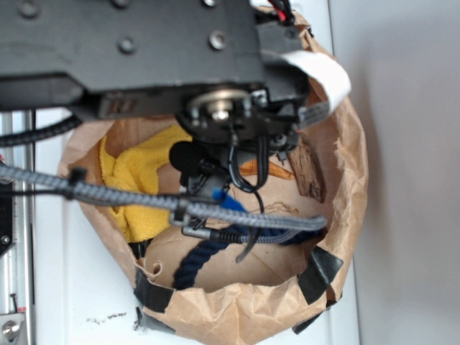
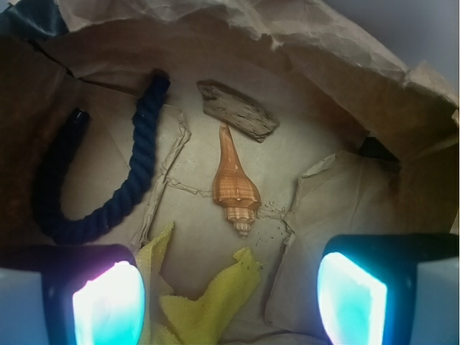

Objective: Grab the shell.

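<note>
The gripper (image 2: 230,295) is held wide open and empty above the shell (image 2: 235,188), which is touched by nothing.

Black robot arm (image 1: 129,50) over a crumpled paper bag (image 1: 345,208) with yellow cloth (image 1: 147,176), navy rope (image 1: 198,262), wood piece (image 1: 307,169)

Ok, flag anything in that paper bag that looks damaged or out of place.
Nothing looks broken. The glossy orange-brown conch shell lies whole on the floor of the crumpled brown paper bag, apart from the dark flat wood piece, navy rope and yellow cloth. The open gripper holds nothing.
</note>
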Controlling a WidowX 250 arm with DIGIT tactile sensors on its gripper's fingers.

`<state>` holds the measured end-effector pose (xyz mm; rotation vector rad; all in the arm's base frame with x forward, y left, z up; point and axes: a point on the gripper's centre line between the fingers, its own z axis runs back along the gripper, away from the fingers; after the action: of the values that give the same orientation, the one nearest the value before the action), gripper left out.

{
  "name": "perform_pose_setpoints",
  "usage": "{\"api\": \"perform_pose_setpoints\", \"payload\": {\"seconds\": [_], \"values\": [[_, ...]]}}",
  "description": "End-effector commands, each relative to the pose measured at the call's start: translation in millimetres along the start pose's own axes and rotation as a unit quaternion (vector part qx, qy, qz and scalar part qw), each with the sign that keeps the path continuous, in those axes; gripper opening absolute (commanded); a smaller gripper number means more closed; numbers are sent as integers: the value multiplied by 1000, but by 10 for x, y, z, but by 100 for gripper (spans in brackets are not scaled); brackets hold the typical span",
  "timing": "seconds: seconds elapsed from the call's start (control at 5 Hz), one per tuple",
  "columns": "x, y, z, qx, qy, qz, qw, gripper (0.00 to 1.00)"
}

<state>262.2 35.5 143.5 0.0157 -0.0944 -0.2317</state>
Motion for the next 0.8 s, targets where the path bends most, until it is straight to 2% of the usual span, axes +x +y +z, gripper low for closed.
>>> {"api": "perform_pose_setpoints", "payload": {"seconds": [0.0, 0.2, 0.4, 0.6], "values": [[397, 94, -299, 30, -12, 11, 999, 100], [549, 108, -597, 61, -27, -4, 998, 100], [442, 78, -645, 73, -27, -14, 997, 100], [192, -49, -306, 44, -39, -41, 997, 100]]}}
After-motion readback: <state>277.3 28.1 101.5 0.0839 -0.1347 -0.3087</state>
